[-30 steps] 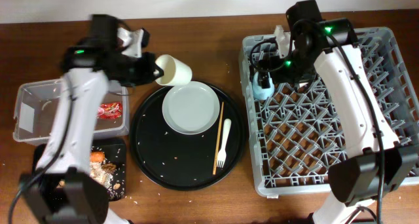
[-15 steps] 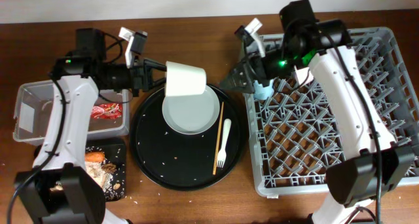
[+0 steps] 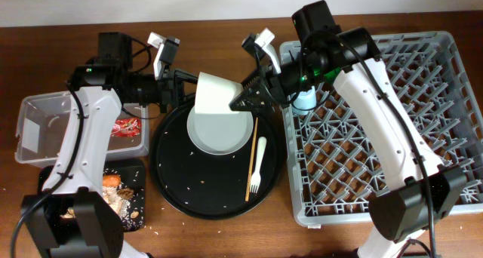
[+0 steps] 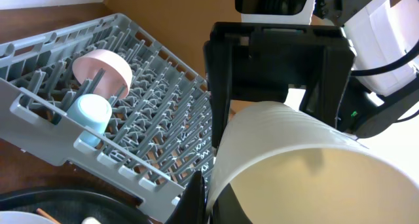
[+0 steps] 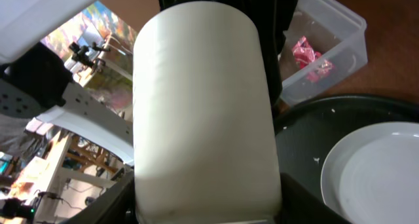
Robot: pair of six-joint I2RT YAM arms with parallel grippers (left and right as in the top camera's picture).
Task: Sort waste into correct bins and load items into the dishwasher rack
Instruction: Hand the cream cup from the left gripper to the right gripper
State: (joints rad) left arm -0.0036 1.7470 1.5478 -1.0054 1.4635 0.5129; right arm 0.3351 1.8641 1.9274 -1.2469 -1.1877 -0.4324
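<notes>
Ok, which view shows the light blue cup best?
Left wrist: the light blue cup sits whole and unobstructed in the dishwasher rack, beside the pinkish bowl. Overhead shows only a sliver of it under the right arm. Right wrist doesn't show it.

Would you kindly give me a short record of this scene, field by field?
cream cup: held up over the plate
left gripper: shut on the cream cup's rim
right gripper: closing on the cream cup's other end
plate: on the round tray, beside chopsticks and fork
rack: holds blue cup and pink bowl
</notes>
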